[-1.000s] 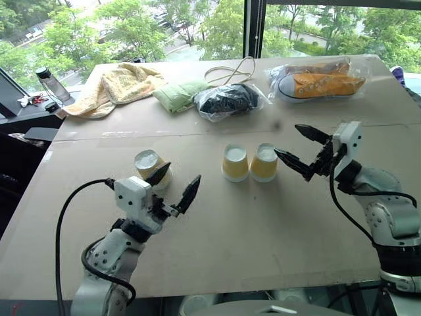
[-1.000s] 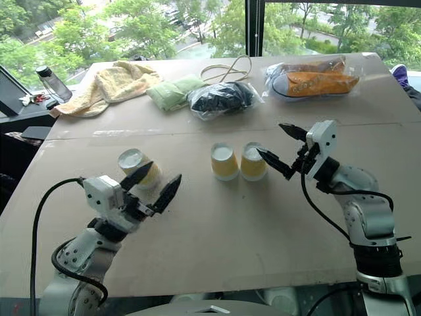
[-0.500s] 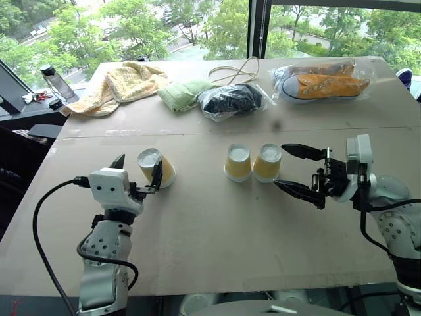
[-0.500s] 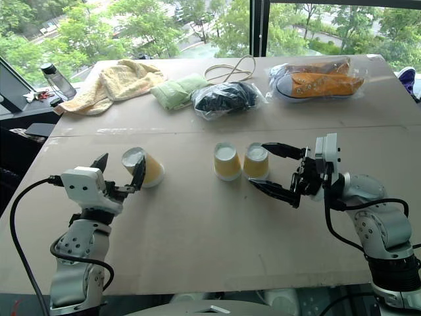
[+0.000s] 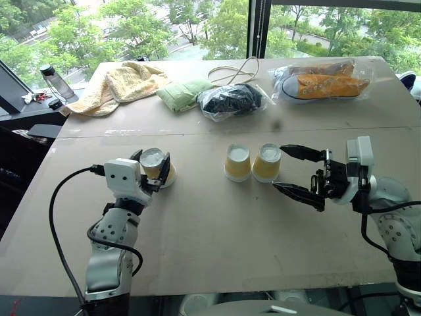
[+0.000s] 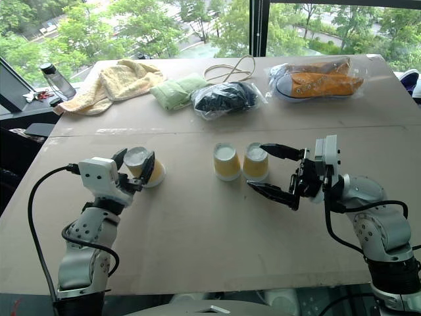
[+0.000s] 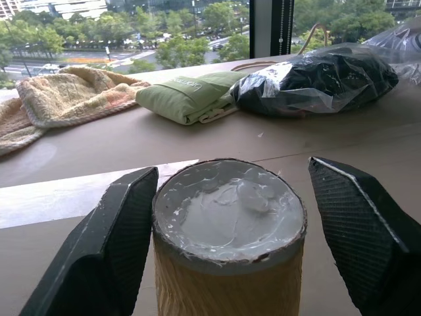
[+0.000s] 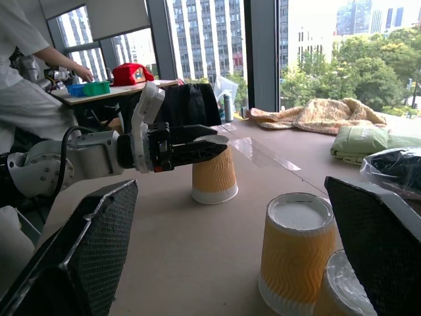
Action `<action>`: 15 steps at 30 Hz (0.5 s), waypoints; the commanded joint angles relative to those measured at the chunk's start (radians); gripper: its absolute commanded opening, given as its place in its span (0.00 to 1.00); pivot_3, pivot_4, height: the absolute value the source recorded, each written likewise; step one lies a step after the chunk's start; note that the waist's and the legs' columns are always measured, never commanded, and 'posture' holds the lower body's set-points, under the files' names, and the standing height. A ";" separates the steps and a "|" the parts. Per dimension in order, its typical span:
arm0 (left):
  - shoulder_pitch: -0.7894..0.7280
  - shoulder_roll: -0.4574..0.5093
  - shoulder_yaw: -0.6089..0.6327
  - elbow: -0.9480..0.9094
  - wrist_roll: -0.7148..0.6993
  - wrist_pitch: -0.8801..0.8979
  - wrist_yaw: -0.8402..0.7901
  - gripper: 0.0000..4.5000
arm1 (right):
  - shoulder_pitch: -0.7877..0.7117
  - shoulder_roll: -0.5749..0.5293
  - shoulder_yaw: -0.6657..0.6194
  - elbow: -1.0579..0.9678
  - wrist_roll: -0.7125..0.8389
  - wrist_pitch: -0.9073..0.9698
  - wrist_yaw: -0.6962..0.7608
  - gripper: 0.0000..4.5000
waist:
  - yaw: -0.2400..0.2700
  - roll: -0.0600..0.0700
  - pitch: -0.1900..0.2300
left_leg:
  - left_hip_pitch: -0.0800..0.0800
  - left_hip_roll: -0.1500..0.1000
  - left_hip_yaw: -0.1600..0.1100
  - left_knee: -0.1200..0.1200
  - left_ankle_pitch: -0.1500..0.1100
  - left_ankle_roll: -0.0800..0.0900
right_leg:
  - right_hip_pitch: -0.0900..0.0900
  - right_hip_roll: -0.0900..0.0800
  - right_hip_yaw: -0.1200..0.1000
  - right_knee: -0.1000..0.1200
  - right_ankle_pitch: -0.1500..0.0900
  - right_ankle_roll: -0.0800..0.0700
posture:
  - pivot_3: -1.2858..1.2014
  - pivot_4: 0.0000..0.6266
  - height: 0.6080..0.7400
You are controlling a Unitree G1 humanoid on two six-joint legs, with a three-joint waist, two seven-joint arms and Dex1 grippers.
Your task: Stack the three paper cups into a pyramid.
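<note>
Three paper cups stand upside down on the brown table [image 5: 217,230], white bases up. Two of them [image 5: 237,162] [image 5: 266,162] stand side by side at the middle. The third paper cup [image 5: 155,157] stands apart to the left, with my left gripper [image 5: 151,158] open around its upper part, a finger [image 7: 122,230] on each side. My right gripper [image 5: 280,167] is open just right of the pair. Its fingers point at the nearer cup, one above the other, without touching it. No pyramid stands.
Along the table's far side lie a yellow towel [image 5: 118,85], a green cloth [image 5: 181,94], a black item in plastic [image 5: 230,100], a cord [image 5: 237,69] and bagged orange shoes [image 5: 319,82]. A bottle [image 5: 51,82] stands beyond the left edge. A person [image 8: 26,85] is at another table across the room.
My left gripper moved forward over the left cup but has not yet closed on it. My right gripper drew back a little and rolled so that its fingers stand one above the other.
</note>
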 commanded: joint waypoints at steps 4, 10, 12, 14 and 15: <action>0.003 0.036 0.031 -0.017 -0.022 -0.003 -0.030 0.53 | 0.015 -0.002 -0.014 -0.068 0.039 -0.015 0.011 1.00 | 0.000 0.000 0.000 | 0.000 0.000 0.000 0.000 0.000 0.000 | 0.000 0.000 0.000 0.000 0.000 0.000 | 0.52 0.24 1.00; -0.046 0.065 0.003 -0.055 -0.031 0.002 -0.066 0.53 | 0.021 -0.004 -0.024 -0.056 0.028 -0.029 0.011 1.00 | 0.000 0.000 0.000 | 0.000 0.000 0.000 0.000 0.000 0.000 | 0.000 0.000 0.000 0.000 0.000 0.000 | 0.52 0.24 1.00; -0.128 0.083 0.000 -0.064 -0.060 0.041 -0.072 0.53 | 0.021 -0.005 -0.037 -0.043 0.022 -0.037 0.006 1.00 | 0.003 0.000 0.000 | 0.000 0.000 -0.001 0.000 0.000 0.000 | 0.000 0.000 0.000 0.000 0.000 0.000 | 0.52 0.24 1.00; -0.225 0.099 -0.007 -0.064 -0.121 0.098 -0.094 0.53 | 0.017 -0.010 -0.054 -0.022 0.012 -0.049 0.003 1.00 | 0.005 -0.001 0.000 | -0.002 0.000 -0.003 0.002 0.000 0.000 | 0.000 0.000 -0.001 0.000 0.000 0.000 | 0.52 0.24 1.00; -0.280 0.098 -0.009 -0.063 -0.184 0.143 -0.109 0.53 | 0.014 -0.013 -0.066 -0.008 0.009 -0.056 0.001 1.00 | 0.005 -0.001 0.000 | -0.003 0.000 -0.004 0.003 0.000 0.000 | 0.000 0.000 -0.001 0.001 0.001 -0.001 | 0.52 0.24 1.00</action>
